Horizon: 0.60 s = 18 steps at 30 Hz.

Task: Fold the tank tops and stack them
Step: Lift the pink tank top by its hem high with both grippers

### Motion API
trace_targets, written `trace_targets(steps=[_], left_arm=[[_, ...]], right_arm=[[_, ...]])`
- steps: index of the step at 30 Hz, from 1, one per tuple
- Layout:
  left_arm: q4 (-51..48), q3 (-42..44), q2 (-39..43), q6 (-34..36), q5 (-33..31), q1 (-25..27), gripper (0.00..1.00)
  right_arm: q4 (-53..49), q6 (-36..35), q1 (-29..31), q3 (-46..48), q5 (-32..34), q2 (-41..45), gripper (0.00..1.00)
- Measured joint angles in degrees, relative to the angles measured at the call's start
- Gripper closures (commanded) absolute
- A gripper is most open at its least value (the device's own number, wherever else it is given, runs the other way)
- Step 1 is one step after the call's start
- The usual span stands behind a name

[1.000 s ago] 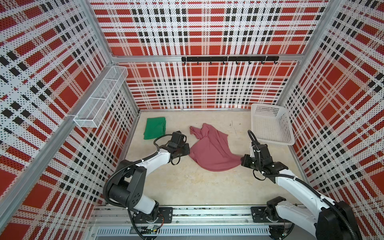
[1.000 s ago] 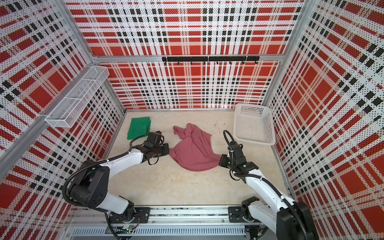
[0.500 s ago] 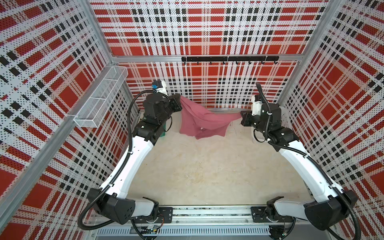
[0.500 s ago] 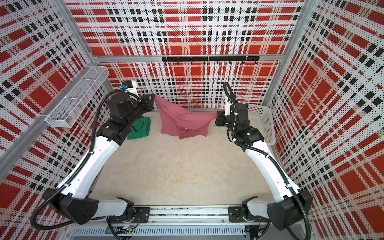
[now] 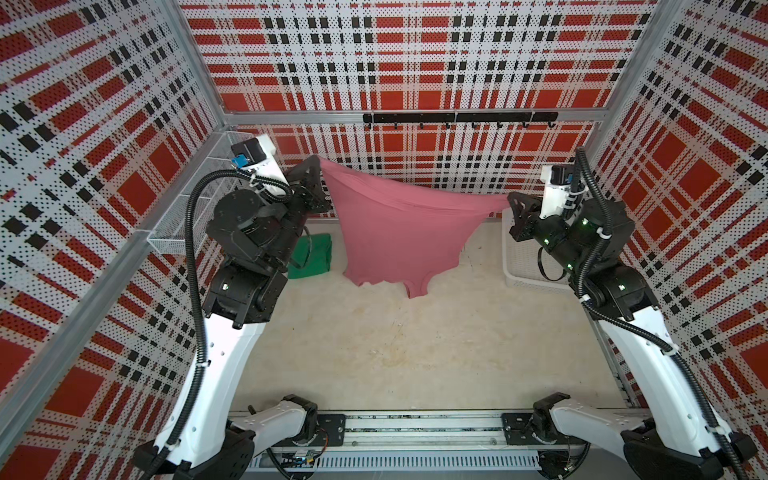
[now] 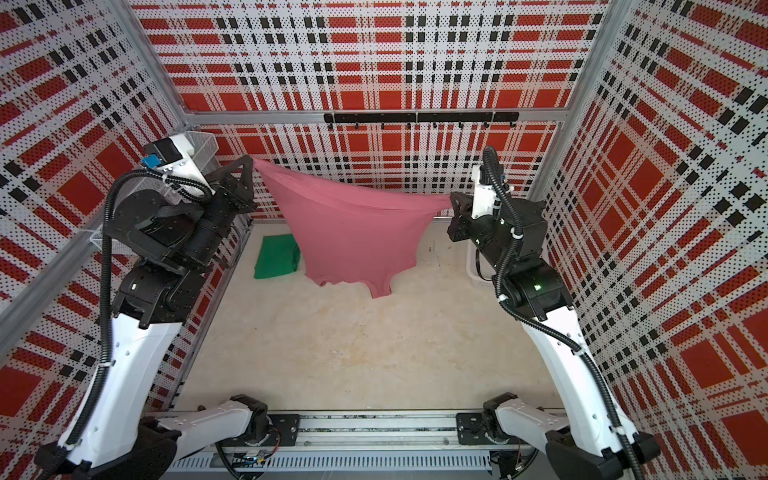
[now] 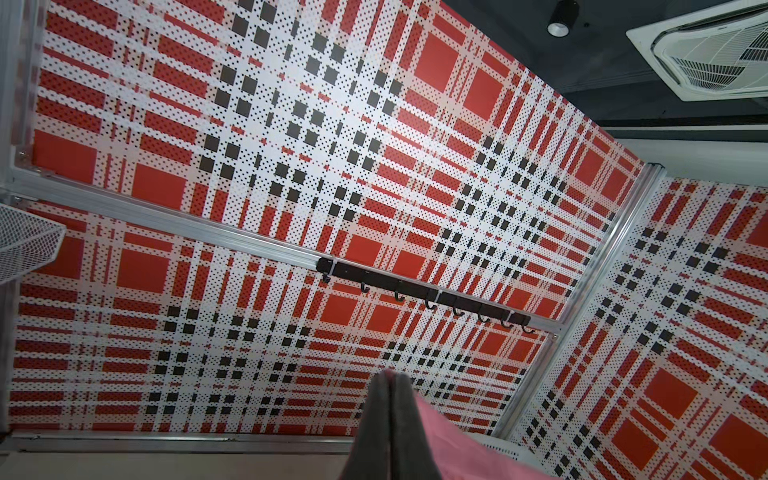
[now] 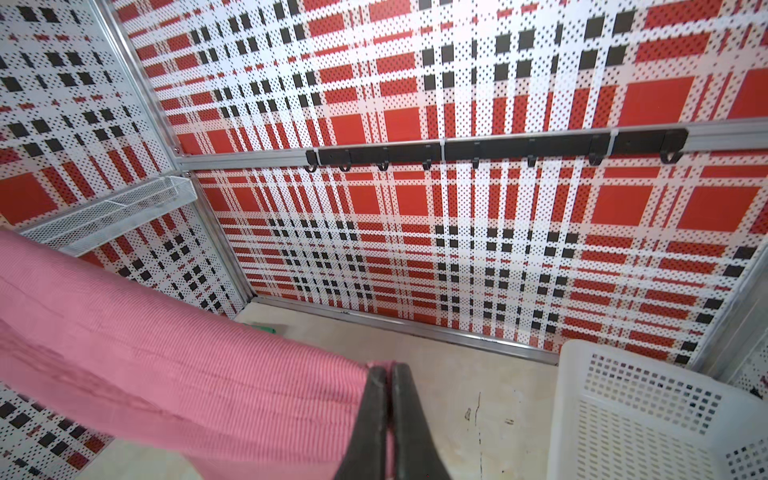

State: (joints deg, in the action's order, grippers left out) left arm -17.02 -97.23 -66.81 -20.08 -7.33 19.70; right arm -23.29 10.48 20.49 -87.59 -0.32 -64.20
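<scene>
The left end effector [image 5: 319, 160] and right end effector [image 5: 511, 198] each pinch a corner of the pink tank top [image 5: 395, 232], stretched between them (straps downward) above the surface [image 5: 395, 345]; the green tank top [image 5: 318, 255] lies folded there.

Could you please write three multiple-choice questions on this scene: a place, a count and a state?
1. The green tank top lies:
A. at the far left of the table
B. at its near middle
C. at its far right

2. How many tools grip the pink tank top?
A. none
B. one
C. two

3. The pink tank top is:
A. folded flat
B. crumpled on the table
C. hanging spread in the air

1 A: both top views show it there.
2 C: the left tool and right tool are each shut on a corner.
3 C: it stretches between them, hanging down.
</scene>
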Motion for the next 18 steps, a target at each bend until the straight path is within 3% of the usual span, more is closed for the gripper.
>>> trace_targets(steps=[5,13,18], left_arm=[[-0.9,0.0,-4.1,0.7,2.7,-2.3,1.00],[1.8,-0.3,-21.0,1.5,11.1,-8.4,1.00],[3.4,-9.5,-32.0,1.2,14.5,-10.1,1.00]], right_arm=[[0.0,-2.0,-0.4,-1.6,-1.0,-1.5,1.00],[3.9,-6.6,-2.6,-4.9,-5.5,-16.3,1.00],[7.5,-7.6,-5.0,-11.1,-9.5,-26.6,1.00]])
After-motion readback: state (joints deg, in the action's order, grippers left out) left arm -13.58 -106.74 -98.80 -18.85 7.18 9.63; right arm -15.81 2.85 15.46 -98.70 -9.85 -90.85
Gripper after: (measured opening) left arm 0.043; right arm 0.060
